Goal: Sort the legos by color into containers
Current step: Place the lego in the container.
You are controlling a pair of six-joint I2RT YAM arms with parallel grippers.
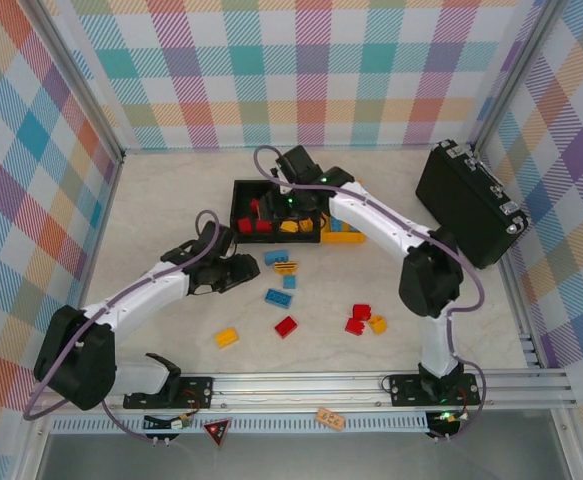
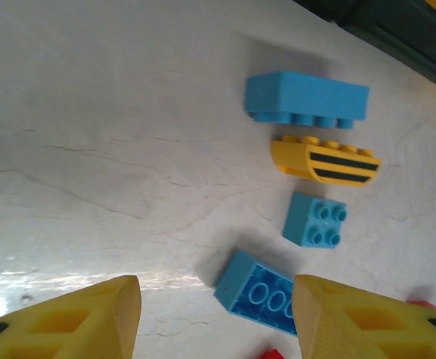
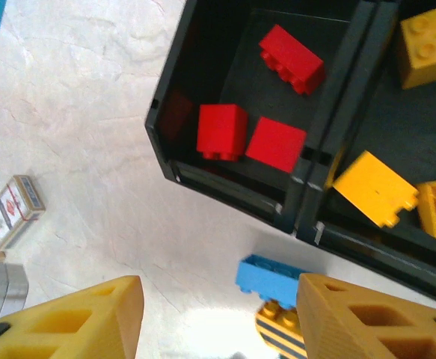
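Left hand (image 2: 215,318) (jaws apart) over bare table, left of the blue legos (image 2: 256,294)

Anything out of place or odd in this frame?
Nothing is spilled or damaged. One oddity: a flat pale-orange tag lies on the metal rail at the near edge, apart from the loose legos. A blue brick lies tipped over, its hollow underside showing.

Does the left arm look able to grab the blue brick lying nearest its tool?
Probably yes: the left tool is open, the blue brick lies just ahead, and nothing covers it.
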